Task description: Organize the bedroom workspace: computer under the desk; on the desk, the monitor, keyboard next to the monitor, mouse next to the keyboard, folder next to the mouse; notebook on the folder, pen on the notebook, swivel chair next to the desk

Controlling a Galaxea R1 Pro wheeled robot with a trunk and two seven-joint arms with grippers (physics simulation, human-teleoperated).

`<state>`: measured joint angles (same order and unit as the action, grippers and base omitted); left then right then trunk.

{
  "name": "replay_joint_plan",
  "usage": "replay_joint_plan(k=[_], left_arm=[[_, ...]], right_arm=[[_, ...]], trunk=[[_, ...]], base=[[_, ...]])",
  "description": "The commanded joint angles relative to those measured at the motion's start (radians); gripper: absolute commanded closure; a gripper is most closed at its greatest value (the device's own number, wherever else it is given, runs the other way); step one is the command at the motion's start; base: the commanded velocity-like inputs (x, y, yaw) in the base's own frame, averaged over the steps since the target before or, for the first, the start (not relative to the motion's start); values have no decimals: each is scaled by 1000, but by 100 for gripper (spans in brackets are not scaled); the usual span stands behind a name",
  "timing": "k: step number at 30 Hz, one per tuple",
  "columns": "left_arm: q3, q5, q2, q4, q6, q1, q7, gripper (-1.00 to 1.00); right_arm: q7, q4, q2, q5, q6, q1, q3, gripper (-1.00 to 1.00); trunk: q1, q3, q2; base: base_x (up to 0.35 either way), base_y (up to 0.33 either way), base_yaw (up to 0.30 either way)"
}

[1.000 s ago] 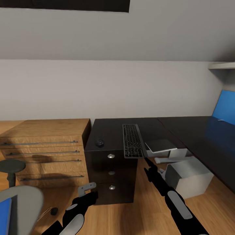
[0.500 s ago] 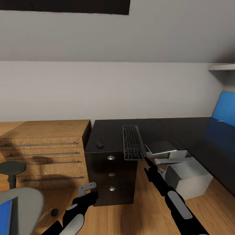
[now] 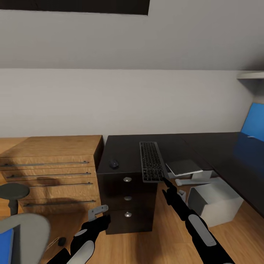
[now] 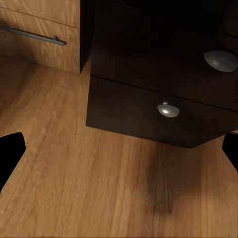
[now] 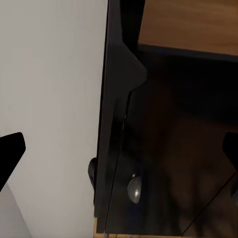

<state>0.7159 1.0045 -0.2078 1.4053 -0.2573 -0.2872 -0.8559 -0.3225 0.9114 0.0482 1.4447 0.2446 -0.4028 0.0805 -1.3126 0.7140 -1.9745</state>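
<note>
A keyboard lay lengthwise on the glossy black counter of an attic bedroom, its near end jutting slightly past the front edge above a dark three-drawer cabinet, with a small dark mouse well apart on the same surface. The robot's right hand was raised just below that overhanging end, while the left hand hung low before the cabinet's bottom drawer; both wrist cameras showed the fingertips set wide apart and nothing held. A grey notebook sat on a pale ledge beneath the counter, above the silver computer on the floor. The swivel chair, with the blue folder on its seat, stood at the lower left beside a light-wood drawer unit. The keyboard looked thin, rigid and light, likely to slide easily on the polished top; the overhanging end appeared the sensible place to pinch it across its thickness.
</note>
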Motion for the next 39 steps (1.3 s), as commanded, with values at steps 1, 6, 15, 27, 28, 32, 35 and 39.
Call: replay_joint_plan(k=[1,6,15,27,28,32,35,39], left_arm=[[2,3,-1,1,-3,-1,-6,-100],[2,2,-1,1,-3,-1,-6,-100],[2,3,-1,1,-3,-1,-6,-100],[2,4,1,1,-3,-1,-6,-100],[2,4,1,1,-3,-1,-6,-100],[2,4,1,1,-3,-1,-7,-100],[3,3,1,1,-3,-2,-8,-100],[3,3,1,1,-3,-1,-8,-100]], right_arm=[[-1,0,1,10,2,-1,2,-100],[-1,0,1,10,2,-1,2,-100],[-1,0,1,10,2,-1,2,-100],[-1,0,1,10,2,-1,2,-100],[-1,0,1,10,2,-1,2,-100],[-1,0,1,10,2,-1,2,-100],[-1,0,1,10,2,-1,2,-100],[-1,0,1,10,2,-1,2,-100]], trunk=[[0,1,0],[0,1,0],[0,1,0],[0,1,0],[0,1,0],[12,-8,21],[23,-18,42],[35,-27,63]], base=[[28,25,0],[7,71,0],[1,150,0],[0,8,0],[0,0,0],[0,0,0],[0,0,0],[0,0,0]])
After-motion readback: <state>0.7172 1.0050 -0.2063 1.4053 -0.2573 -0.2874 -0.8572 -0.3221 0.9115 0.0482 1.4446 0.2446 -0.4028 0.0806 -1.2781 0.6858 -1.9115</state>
